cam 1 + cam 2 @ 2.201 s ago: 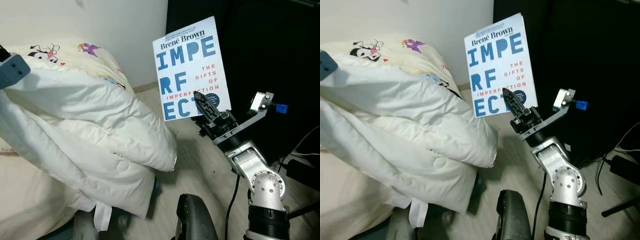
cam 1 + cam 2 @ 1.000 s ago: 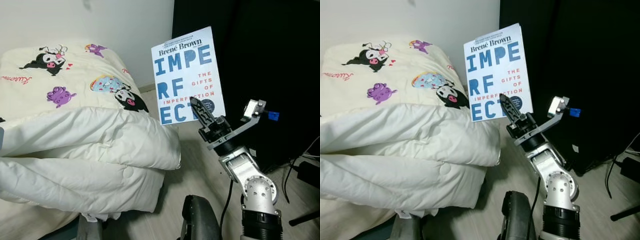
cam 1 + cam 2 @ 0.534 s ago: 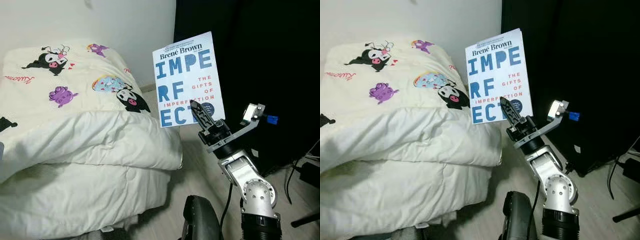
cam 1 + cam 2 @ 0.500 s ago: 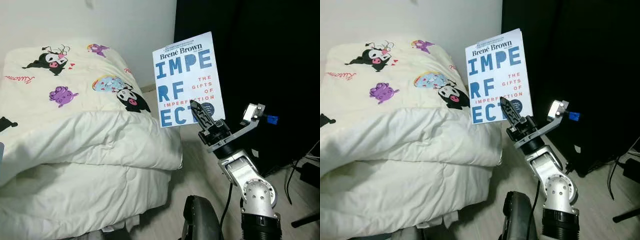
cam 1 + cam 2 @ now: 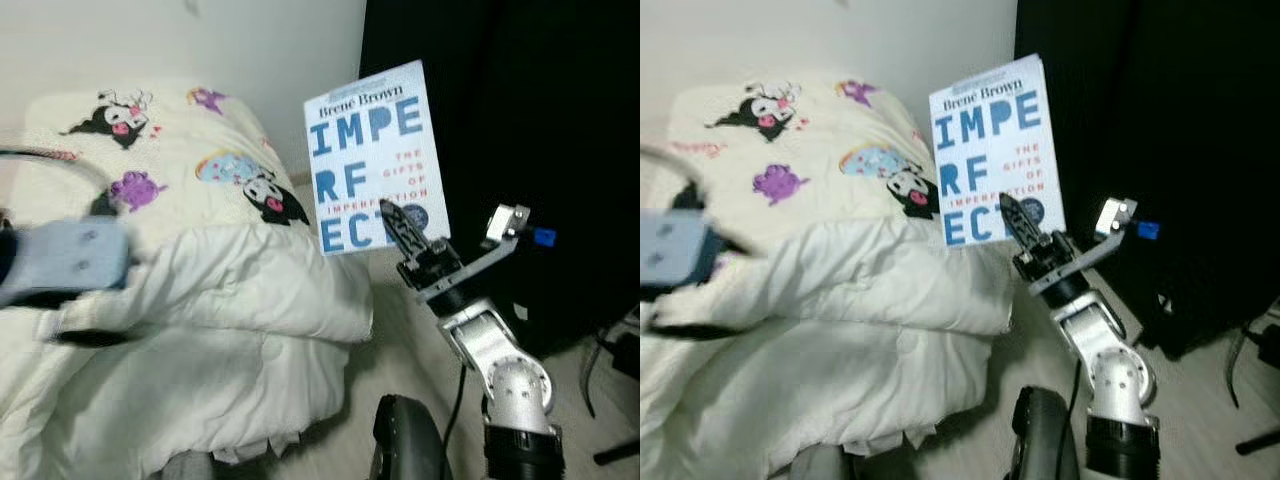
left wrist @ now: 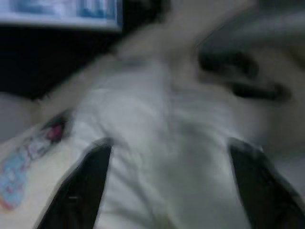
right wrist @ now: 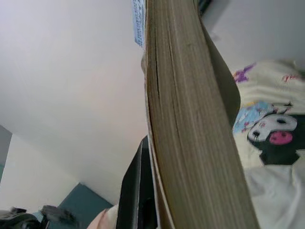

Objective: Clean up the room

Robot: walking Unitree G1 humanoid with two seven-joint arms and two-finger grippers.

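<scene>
Left eye view: right hand (image 5: 403,228) grips book (image 5: 372,150), cover "Brené Brown… IMPERFECT".

Room corner: white wall (image 5: 200,45) meets black curtain (image 5: 520,100); pale wood floor (image 5: 410,340) beside bed (image 5: 180,290) with folded cartoon-print duvet.

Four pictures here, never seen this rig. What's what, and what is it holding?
It is a walking humanoid robot with two silver arms. The two wide pictures come from its head camera, looking down. The other two come from cameras on its wrists. The right claw is clamped on the lower corner of an upright white book with blue letters. The right wrist view looks along the book's page edges. On the left lies a bed with a folded white duvet and a cartoon-print cover. The left claw, blurred, hangs open over the duvet.
</scene>
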